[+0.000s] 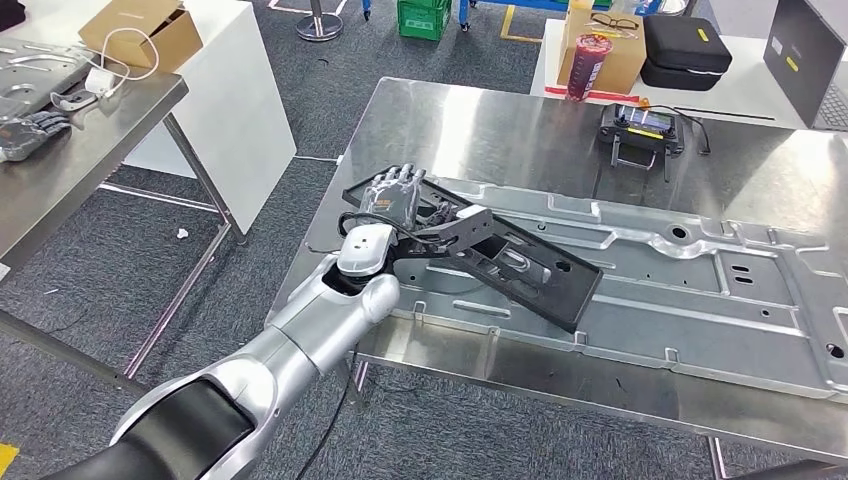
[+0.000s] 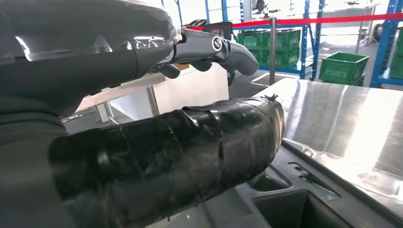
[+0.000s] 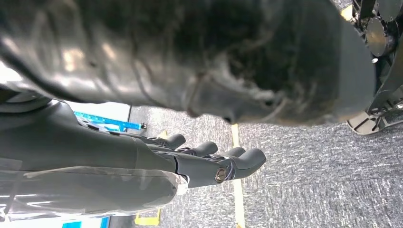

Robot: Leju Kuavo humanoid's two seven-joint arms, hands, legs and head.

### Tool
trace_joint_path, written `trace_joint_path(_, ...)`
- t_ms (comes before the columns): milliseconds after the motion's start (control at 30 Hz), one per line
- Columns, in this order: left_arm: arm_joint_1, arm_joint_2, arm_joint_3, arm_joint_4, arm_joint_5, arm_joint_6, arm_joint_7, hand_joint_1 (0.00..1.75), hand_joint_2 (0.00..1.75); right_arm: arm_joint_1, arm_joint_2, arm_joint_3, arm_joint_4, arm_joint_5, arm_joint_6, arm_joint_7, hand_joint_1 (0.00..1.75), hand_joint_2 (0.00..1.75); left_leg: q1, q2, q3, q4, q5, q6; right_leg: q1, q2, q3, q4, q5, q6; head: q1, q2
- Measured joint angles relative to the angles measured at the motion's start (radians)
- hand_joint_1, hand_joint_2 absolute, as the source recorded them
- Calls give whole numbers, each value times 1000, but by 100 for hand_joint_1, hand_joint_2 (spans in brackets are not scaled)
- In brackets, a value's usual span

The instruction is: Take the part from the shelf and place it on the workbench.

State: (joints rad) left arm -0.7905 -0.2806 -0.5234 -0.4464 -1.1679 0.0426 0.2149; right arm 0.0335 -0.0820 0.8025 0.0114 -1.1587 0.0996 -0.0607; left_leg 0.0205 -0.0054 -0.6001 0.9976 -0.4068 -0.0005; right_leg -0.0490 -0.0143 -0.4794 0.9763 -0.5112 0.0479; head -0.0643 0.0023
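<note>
The black plastic part (image 1: 520,265) lies flat on a large silver sheet-metal panel (image 1: 720,290) that covers the steel workbench (image 1: 480,120). My left hand (image 1: 393,195) hovers at the part's left end with its fingers stretched forward and apart. In the left wrist view the fingers (image 2: 214,47) point away above the taped thumb (image 2: 180,147), the part (image 2: 294,199) lies below them, and nothing is between thumb and fingers. My right hand (image 3: 209,159) hangs over grey carpet with loosely straight fingers and holds nothing.
At the bench's far side sit a black controller (image 1: 640,128), a red cup (image 1: 588,65), a cardboard box (image 1: 600,45), a black case (image 1: 685,50) and a laptop (image 1: 810,70). A second metal table (image 1: 90,150) stands left, carrying a box (image 1: 140,35).
</note>
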Motion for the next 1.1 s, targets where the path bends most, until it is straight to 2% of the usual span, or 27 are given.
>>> trace_joint_path(100,10,-3,0,-18,14,73,-42,0,0,0,0,3,0,-1,-8,-1,0,0,0,0,0,0,0,0,0,0,0,0,0,0,0,0)
trace_joint_path(200,36,-3,1,-55,51,263,-104,0,0,2,4,4,0,-3,-24,-9,0,0,0,0,0,0,0,0,0,0,1,0,0,0,0,0)
trace_joint_path(267,49,-3,2,-73,72,346,-132,0,0,3,9,4,0,-3,-32,-14,0,0,0,0,0,0,0,0,0,-1,0,0,0,0,0,0)
trace_joint_path(600,65,4,3,-108,94,406,-152,0,0,6,17,13,0,-6,-33,-19,0,0,0,-1,0,0,0,0,0,-1,0,0,0,0,0,0)
trace_joint_path(900,-17,70,6,-171,98,406,-143,0,0,16,17,23,0,-7,-23,-2,0,0,0,-1,0,0,0,0,0,-1,1,0,0,0,0,0)
trace_joint_path(1000,-27,89,7,-184,98,420,-134,0,0,17,17,26,0,-6,-8,2,0,0,-3,0,-3,9,-6,8,-5,-1,2,-4,1,5,0,0)
trace_joint_path(1100,-53,135,18,-204,93,439,-116,0,0,20,13,32,0,-4,22,9,0,0,-5,1,-3,9,-5,19,-5,0,6,-8,5,14,0,0)
